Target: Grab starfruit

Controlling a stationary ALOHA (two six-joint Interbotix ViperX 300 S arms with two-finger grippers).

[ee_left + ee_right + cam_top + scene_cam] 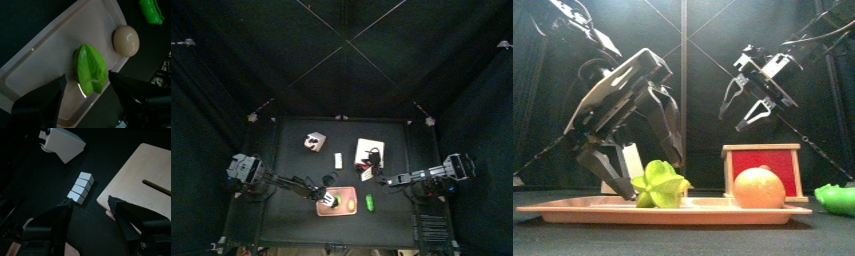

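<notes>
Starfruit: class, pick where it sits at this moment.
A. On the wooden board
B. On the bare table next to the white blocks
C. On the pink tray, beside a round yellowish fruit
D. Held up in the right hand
C: the starfruit lies on the pink tray near the round yellowish fruit, with the open left hand straddling it.

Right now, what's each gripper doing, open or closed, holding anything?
Left gripper: open, fingers either side of the starfruit, not closed on it.
Right gripper: open, holding nothing.

Open left claw [85, 92] straddles green starfruit [89, 69] on pink tray [47, 55]; yellowish fruit [125, 40] beside.
</notes>
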